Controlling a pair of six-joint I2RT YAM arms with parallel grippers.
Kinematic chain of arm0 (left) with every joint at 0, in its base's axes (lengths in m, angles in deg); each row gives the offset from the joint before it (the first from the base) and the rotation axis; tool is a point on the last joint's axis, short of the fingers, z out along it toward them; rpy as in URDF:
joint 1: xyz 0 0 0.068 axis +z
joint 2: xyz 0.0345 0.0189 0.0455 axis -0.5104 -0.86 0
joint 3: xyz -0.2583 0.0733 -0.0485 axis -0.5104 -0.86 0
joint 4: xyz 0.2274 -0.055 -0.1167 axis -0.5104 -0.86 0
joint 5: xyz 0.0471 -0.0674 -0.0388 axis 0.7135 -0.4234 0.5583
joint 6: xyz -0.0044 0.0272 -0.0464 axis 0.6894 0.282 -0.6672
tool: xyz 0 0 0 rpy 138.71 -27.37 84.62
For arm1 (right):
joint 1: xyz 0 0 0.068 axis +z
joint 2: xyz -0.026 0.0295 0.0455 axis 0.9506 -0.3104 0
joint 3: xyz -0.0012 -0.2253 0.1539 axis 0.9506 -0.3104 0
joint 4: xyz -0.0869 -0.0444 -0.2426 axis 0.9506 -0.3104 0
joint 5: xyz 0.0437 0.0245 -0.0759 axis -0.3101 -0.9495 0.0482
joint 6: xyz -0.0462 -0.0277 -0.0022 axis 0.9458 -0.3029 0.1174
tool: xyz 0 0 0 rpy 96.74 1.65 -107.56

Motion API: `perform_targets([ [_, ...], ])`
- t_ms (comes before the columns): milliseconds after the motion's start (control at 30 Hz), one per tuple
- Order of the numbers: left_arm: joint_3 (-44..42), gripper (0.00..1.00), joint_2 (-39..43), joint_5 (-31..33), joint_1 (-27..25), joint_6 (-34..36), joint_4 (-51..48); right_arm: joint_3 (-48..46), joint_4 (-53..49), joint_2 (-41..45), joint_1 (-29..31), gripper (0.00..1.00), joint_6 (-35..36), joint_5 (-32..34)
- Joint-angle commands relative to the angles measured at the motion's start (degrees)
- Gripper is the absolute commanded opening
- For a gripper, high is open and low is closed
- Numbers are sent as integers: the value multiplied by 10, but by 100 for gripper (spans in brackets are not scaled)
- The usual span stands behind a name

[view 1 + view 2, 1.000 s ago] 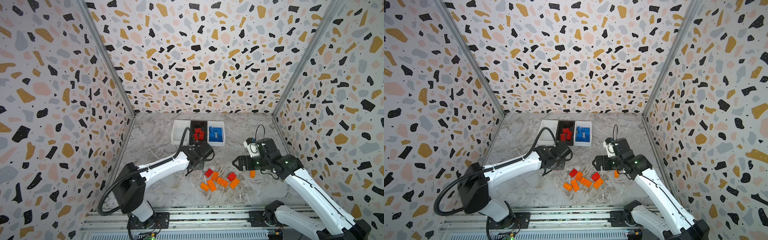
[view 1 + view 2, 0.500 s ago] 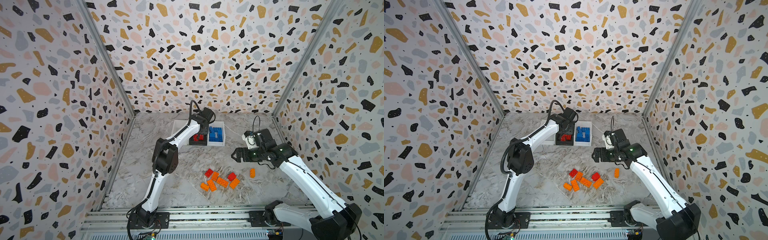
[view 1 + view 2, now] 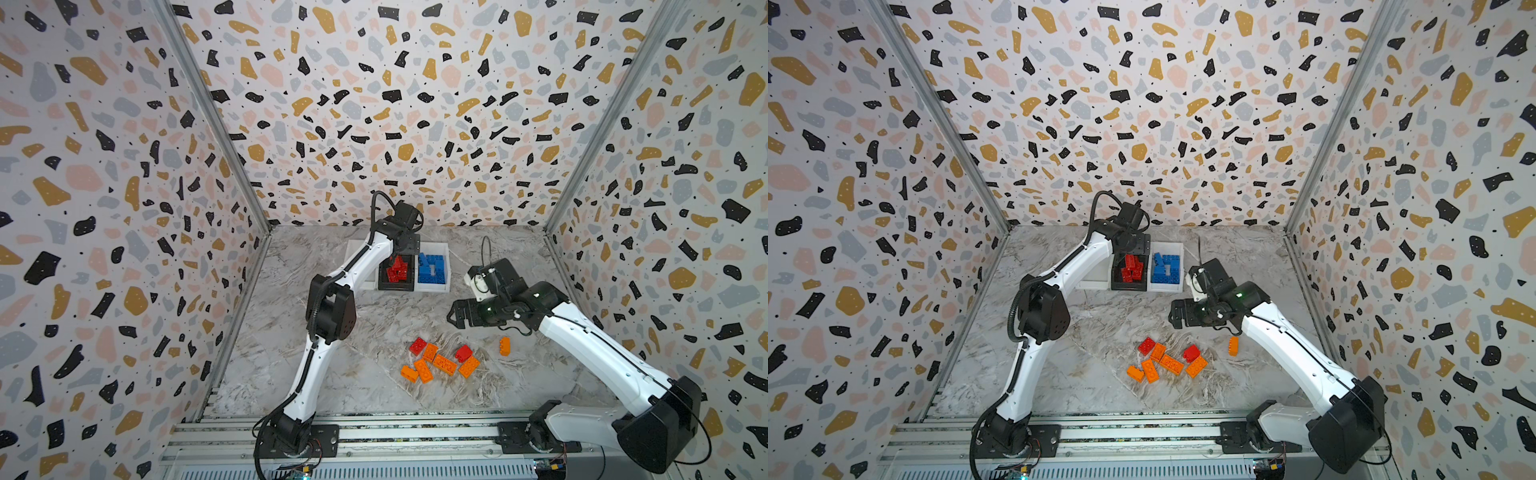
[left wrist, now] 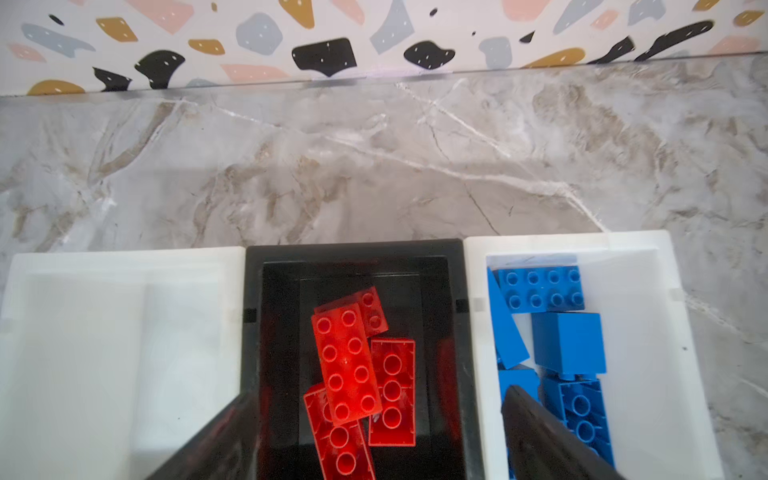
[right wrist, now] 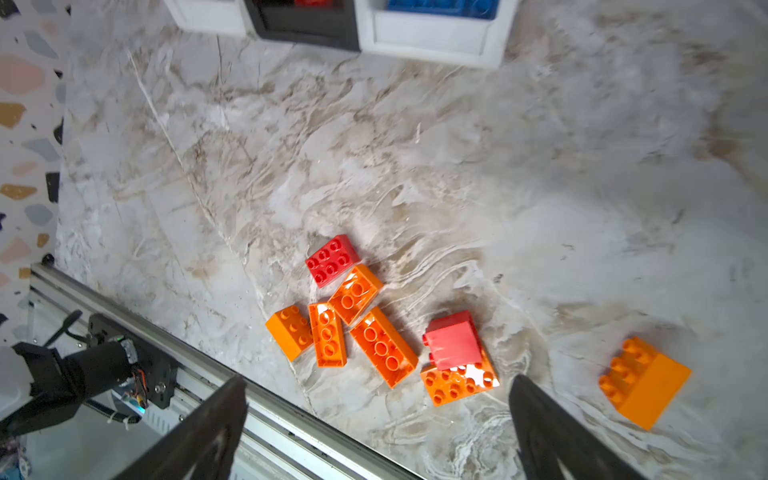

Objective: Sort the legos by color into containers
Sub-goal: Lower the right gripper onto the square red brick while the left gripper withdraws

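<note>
Putting red bricks (image 4: 347, 361) in the black bin (image 4: 353, 249)
My left pincer (image 4: 374, 401) hangs wide open and empty over the black bin, where the red bricks lie. My right pincer (image 5: 378, 386) is wide open and empty too. Next I think I must grab a loose red brick (image 3: 417, 345) from the worktop (image 3: 365, 390).

Terrazzo walls (image 3: 374, 104); grey marble floor (image 3: 395, 399); aluminium rail (image 3: 415, 432) front.
</note>
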Motion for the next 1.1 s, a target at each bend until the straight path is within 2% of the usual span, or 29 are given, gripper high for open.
perform_targets([
  [0, -48, 94, 90, 12, -1, 26, 39, 19, 17, -31, 51, 99, -36, 33],
  [100, -156, 97, 180, 33, 0, 35, 61, 28, 35, -73, 82, 99, -47, 33],
  [267, -441, 100, 381, 59, 16, 18, 143, 52, 44, -148, 122, 97, -36, 39],
  [367, -627, 100, 500, 37, 50, -11, 200, 70, 46, -187, 134, 91, -9, 44],
  [467, -767, 100, 604, -7, 84, -37, 225, 90, 44, -224, 136, 87, 20, 48],
  [533, -839, 100, 665, -25, 85, -47, 239, 105, 38, -248, 137, 85, 37, 53],
  [700, -988, 100, 802, -92, 85, -87, 286, 120, 38, -297, 135, 80, 79, 60],
  [833, -1057, 100, 893, -92, 86, -128, 326, 133, 33, -328, 132, 76, 94, 50],
  [933, -1071, 100, 924, -85, 86, -146, 343, 129, 41, -336, 131, 75, 98, 39],
  [1067, -1067, 100, 914, -92, 86, -142, 346, 126, 44, -348, 131, 73, 101, 37],
])
